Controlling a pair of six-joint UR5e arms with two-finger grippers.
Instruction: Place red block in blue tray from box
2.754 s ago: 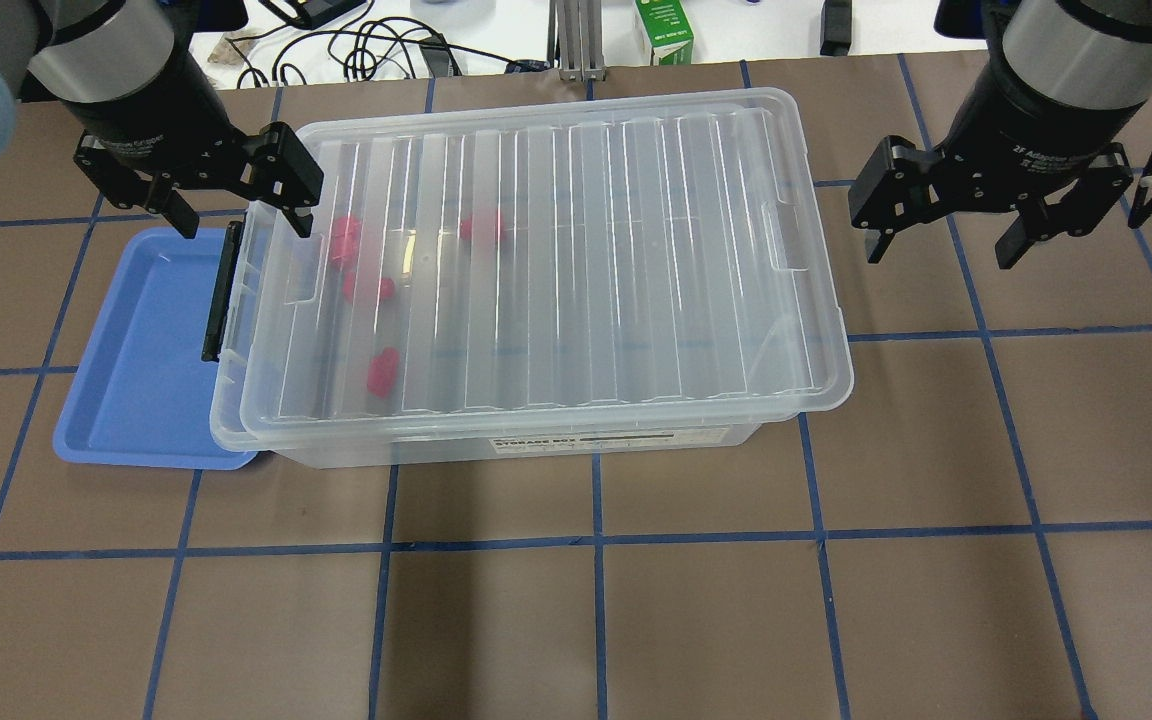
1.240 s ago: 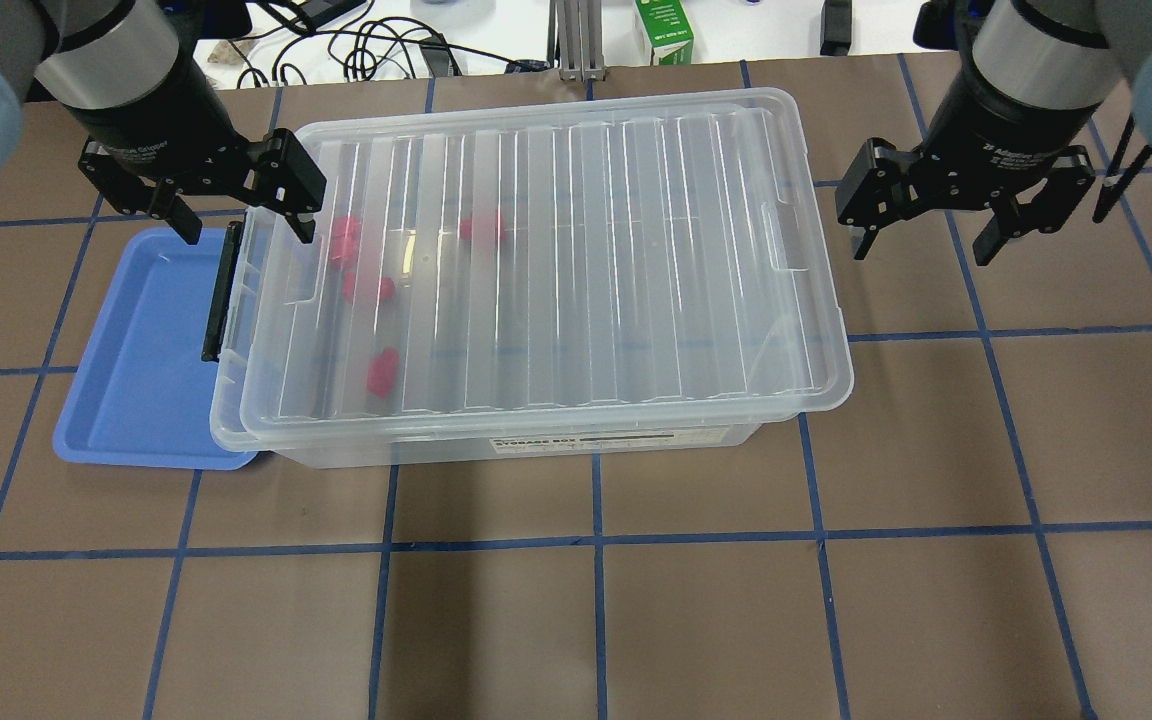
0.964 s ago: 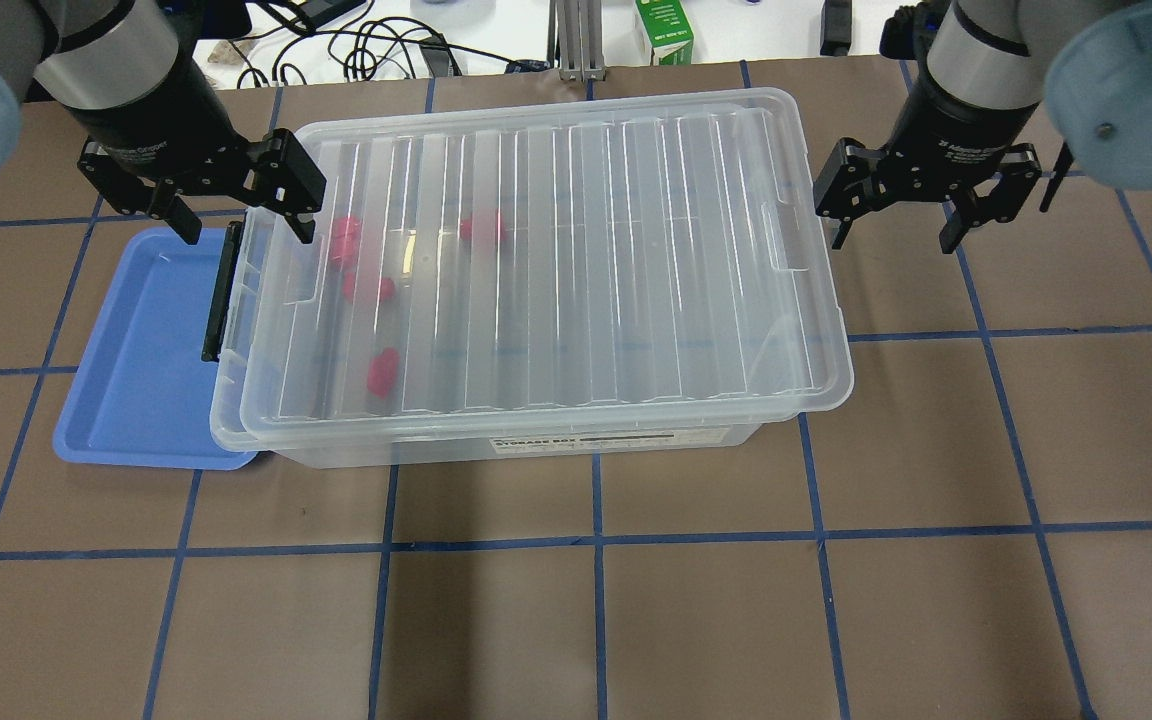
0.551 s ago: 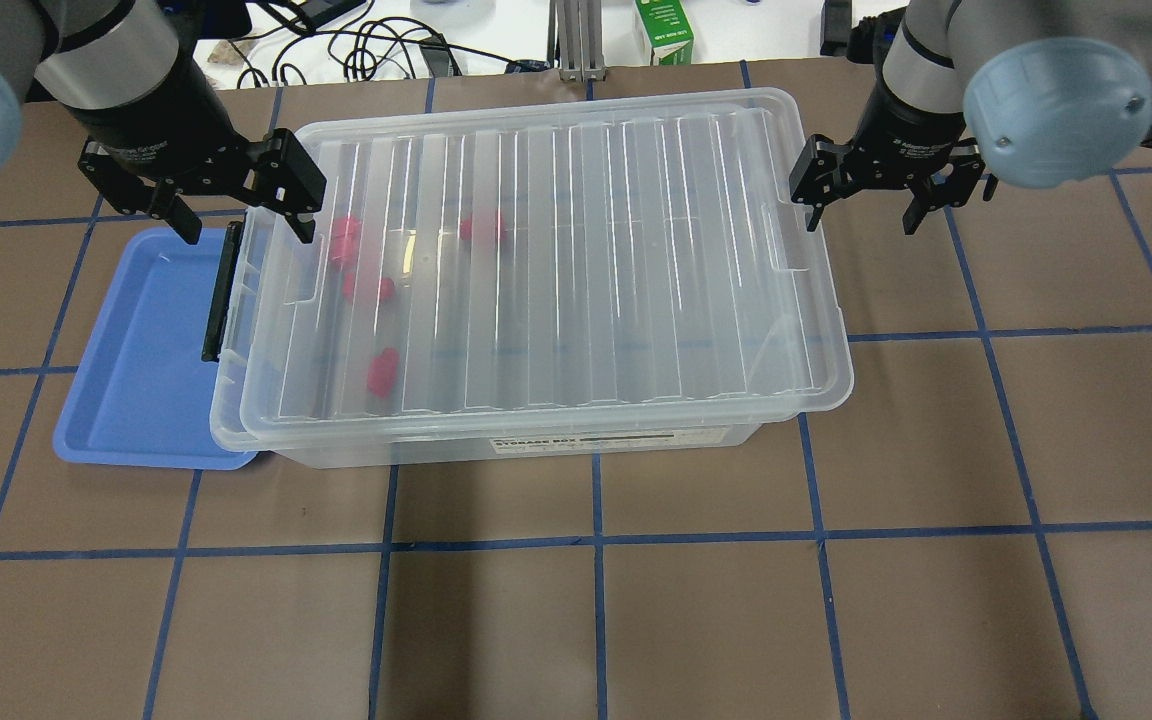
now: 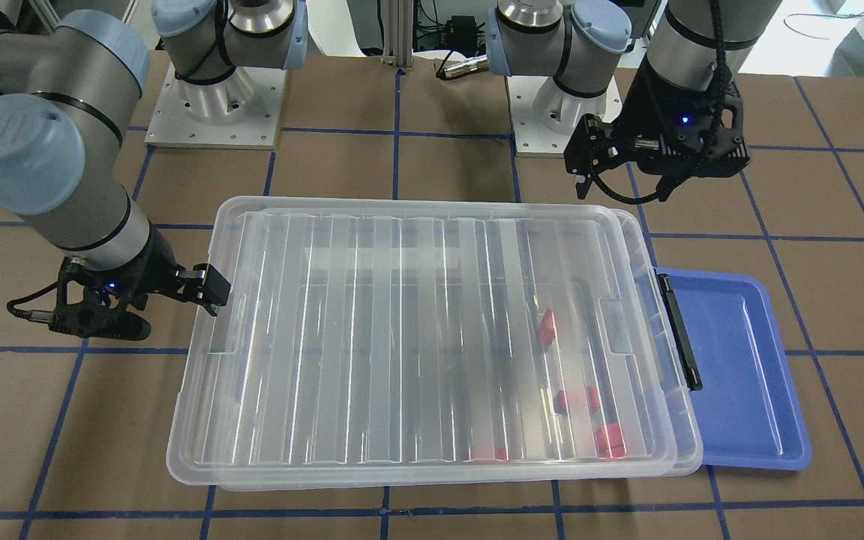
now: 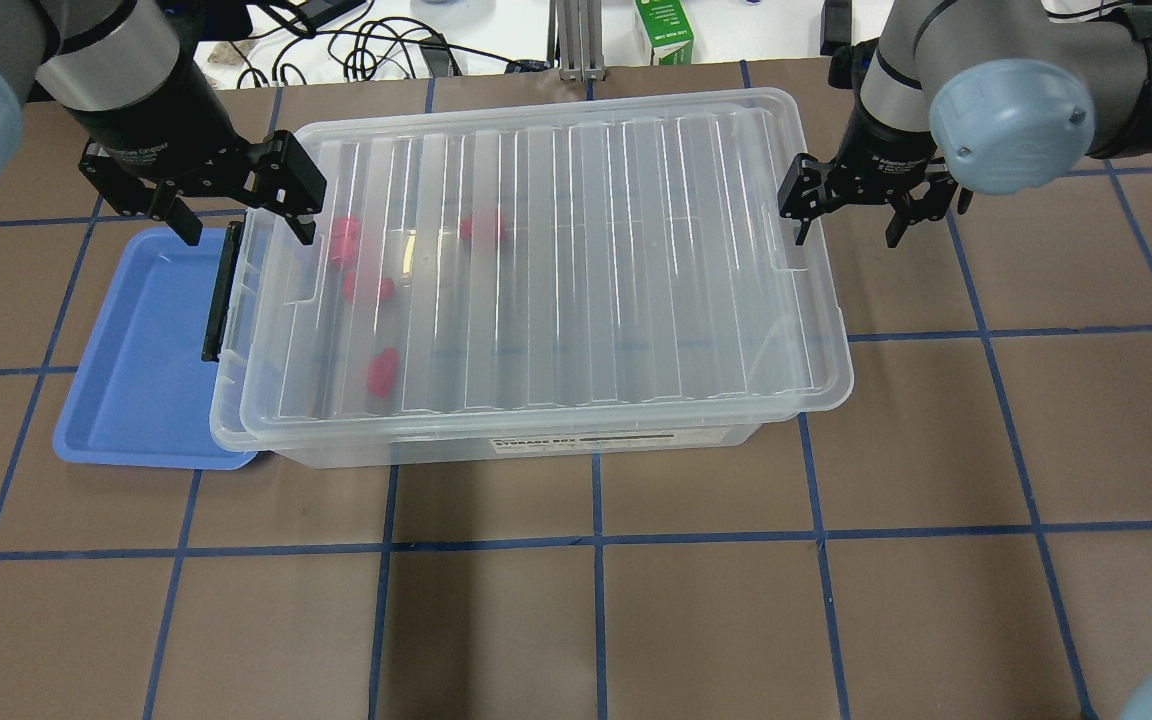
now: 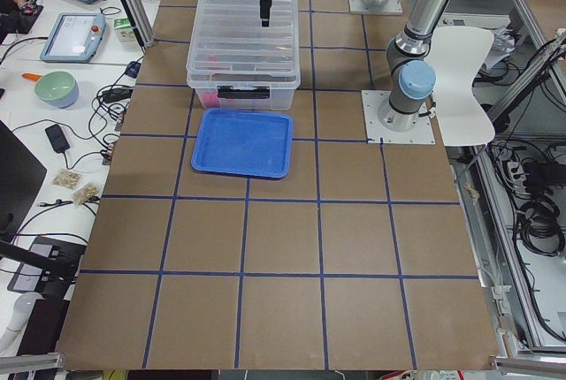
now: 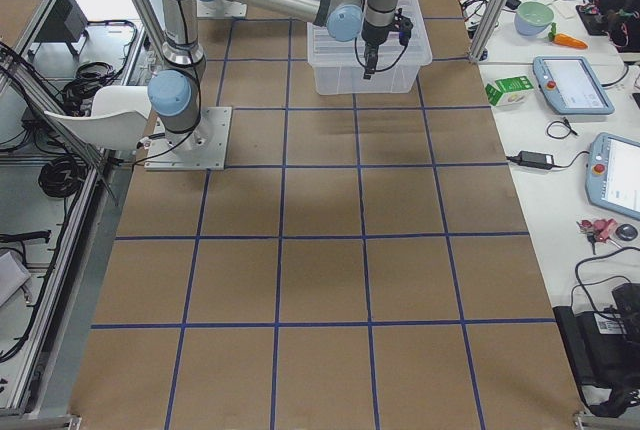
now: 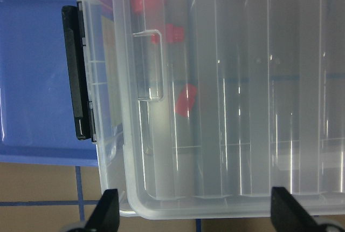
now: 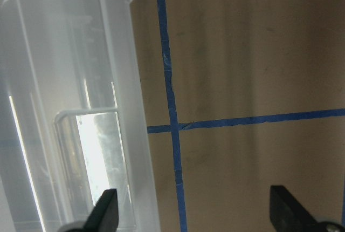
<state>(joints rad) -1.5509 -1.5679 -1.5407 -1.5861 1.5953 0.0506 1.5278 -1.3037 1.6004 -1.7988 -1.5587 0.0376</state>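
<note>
Overhead exterior view is showing the red block (image 6: 382, 371) lying inside the lidded box (image 6: 556, 270), glossy, blurred, its long axis tilting diagonally; its peg direction is unclear. The right gripper (image 6: 846, 238), fingers wide, has been nearing the box's end. The left gripper (image 6: 244, 231), fingers wide, is staying beside the blue tray (image 6: 136, 340).

a: bright, even light from above. the table (image 6: 696, 600) carries only soft, faint shadows.

b: plenty of glare, though. thin white streaks run along the ribs of the box (image 6: 556, 250) lid, and the red blocks (image 6: 381, 370) look hazy pink beneath it.

a: the right wrist view has a blown-out white patch on the lid.

b: close in, focus goes. the fingertips (image 9: 108, 216) of the left gripper (image 9: 197, 216) are blurred. the blue tray (image 6: 136, 340) shows a mild sheen.
</note>
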